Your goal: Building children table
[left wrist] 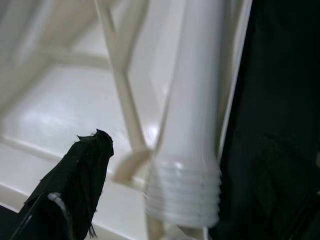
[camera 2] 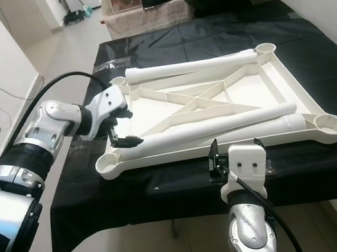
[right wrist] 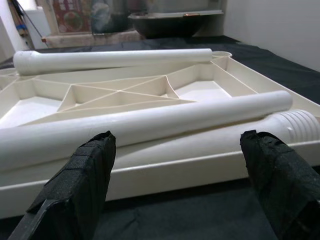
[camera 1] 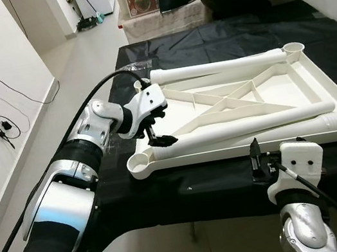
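Left eye view is showing the upturned white tabletop (camera 1: 319, 89) lying on the black-draped surface (camera 1: 206, 41), with loose legs resting on its ribbed underside. The left gripper (camera 1: 159, 135) is hanging right at the near leg's (camera 1: 241, 129) end; whether its jaws are spread or pinching cannot be told. The right gripper (right wrist: 180, 165) is waiting just in front of the tabletop's near edge, jaws spread wide and empty. No leg is standing in a corner socket (camera 1: 138, 163), so assembly seems barely begun.
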### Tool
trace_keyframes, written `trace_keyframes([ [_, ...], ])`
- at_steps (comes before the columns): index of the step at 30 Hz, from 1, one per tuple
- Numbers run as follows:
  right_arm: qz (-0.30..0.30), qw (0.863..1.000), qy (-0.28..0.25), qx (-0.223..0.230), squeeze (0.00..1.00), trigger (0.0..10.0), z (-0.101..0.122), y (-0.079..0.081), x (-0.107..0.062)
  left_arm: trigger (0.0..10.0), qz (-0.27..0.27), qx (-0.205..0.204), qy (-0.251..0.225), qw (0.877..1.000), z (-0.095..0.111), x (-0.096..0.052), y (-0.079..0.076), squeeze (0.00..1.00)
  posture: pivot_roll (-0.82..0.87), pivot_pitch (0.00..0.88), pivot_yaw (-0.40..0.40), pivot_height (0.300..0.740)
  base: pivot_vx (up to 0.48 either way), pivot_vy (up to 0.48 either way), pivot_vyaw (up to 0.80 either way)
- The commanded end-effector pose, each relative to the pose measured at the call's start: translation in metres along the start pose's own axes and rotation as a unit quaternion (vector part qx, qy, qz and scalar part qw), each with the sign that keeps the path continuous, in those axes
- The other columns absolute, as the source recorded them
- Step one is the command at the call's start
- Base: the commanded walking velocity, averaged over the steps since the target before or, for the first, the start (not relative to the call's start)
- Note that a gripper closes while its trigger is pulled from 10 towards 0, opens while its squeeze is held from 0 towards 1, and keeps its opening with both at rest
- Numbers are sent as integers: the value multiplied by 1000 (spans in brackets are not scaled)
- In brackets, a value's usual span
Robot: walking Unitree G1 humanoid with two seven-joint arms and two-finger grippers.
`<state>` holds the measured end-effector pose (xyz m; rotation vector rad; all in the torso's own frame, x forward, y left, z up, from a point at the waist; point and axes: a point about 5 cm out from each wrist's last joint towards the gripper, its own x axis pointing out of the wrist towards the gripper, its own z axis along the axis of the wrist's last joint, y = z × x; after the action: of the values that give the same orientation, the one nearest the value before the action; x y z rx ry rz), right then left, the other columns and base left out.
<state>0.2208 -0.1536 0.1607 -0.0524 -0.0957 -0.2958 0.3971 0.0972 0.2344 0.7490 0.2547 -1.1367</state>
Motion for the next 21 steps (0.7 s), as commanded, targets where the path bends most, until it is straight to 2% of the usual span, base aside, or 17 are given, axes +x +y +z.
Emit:
trace_keyframes([
  [1, 0, 999, 16, 44, 0, 10000, 2, 13, -8, 10000, -13, -7, 21, 1000, -10, 0, -3, 0, 99, 141, 112, 740, 0, 0, 0],
  [8, 2, 999, 20, 50, 0, 10000, 6, 14, -10, 10000, -28, -6, 48, 998, -22, 3, -8, 0, 91, 165, 104, 740, 0, 0, 0],
  [18, 11, 998, 19, 52, 0, 10000, 12, 15, -15, 10000, -2, -14, 50, 999, -28, 8, -10, 0, 77, 176, 112, 740, 0, 0, 0],
  [21, 13, 998, 24, 51, 0, 10000, 11, 15, -15, 10000, -9, -12, 49, 999, -25, 8, -10, 0, 81, 173, 105, 740, 0, 0, 0],
])
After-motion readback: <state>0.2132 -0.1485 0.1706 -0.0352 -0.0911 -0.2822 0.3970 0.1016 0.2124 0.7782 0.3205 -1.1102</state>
